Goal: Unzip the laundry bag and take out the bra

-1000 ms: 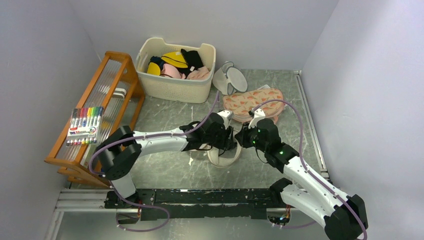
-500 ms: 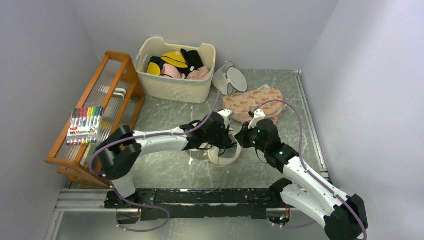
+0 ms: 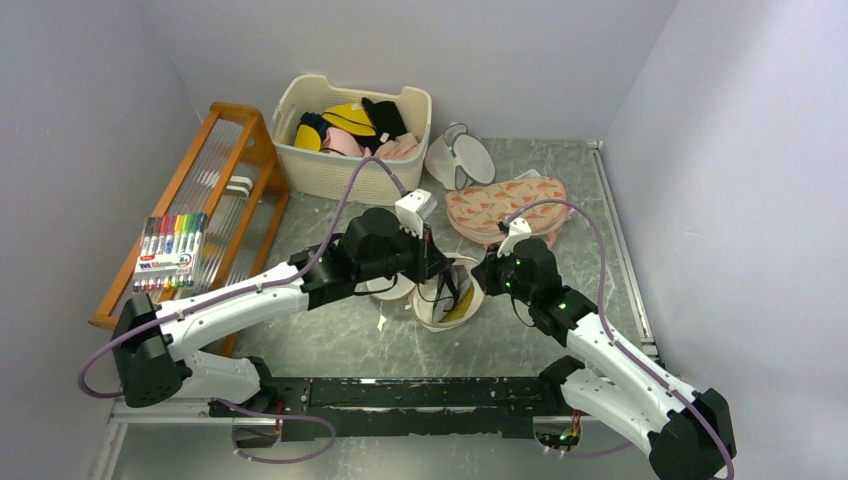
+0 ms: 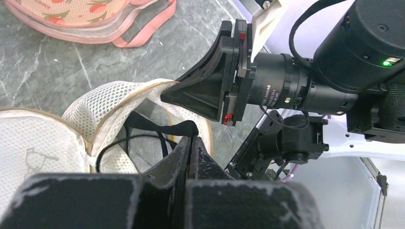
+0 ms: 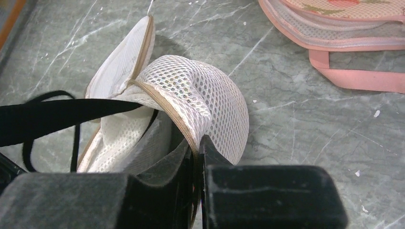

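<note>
Pinching the black bra strap [image 4: 160, 130], my left gripper [image 4: 191, 139] is clamped on it just above the mouth of the bag [image 3: 472, 300]. The strap runs from my fingers down into the bag, where something yellow [image 3: 460, 306] lies. My right gripper [image 5: 198, 143] is closed on the cream rim [image 5: 167, 107] at the bag's right side, holding the mesh wall up. The bag sits unzipped on the table [image 3: 560, 200] between my arms, its lid [image 4: 33, 143] flopped to the left.
</note>
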Motion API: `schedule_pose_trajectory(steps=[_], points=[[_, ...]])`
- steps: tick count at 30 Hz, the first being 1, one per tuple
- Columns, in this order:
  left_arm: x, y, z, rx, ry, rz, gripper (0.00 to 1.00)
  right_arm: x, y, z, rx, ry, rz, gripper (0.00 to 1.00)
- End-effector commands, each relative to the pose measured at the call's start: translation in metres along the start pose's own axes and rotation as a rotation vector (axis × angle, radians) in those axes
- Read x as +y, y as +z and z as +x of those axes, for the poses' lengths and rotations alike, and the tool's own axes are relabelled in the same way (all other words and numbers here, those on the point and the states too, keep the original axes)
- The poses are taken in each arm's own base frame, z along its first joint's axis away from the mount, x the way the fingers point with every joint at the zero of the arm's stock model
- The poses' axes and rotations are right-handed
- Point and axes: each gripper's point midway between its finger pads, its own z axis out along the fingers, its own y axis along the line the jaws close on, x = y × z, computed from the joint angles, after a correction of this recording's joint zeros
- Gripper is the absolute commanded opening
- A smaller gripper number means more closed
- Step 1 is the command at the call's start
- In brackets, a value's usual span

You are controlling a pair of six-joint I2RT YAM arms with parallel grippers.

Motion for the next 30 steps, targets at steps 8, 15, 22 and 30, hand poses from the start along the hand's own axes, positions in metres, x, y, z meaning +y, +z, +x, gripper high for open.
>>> schedule_pose_trajectory(steps=[8, 15, 22, 30], points=[[-0.058, -0.033, -0.086, -0.132, 0.064, 0.121, 0.07, -0.003, -0.001, -0.004, -0.027, -0.008, 0.017, 0.05], [-0.071, -0.043, -0.123, -0.192, 0.123, 0.111, 0.07, -0.002, 0.001, -0.003, -0.019, -0.007, 0.012, 0.05], [-0.082, -0.061, -0.159, -0.26, 0.178, 0.093, 0.07, -0.002, 0.003, 0.0, -0.008, -0.005, 0.008, 0.05], [-0.057, -0.066, -0.198, -0.295, 0.257, -0.052, 0.07, -0.006, 0.006, 0.001, 0.011, -0.006, 0.035, 0.03]])
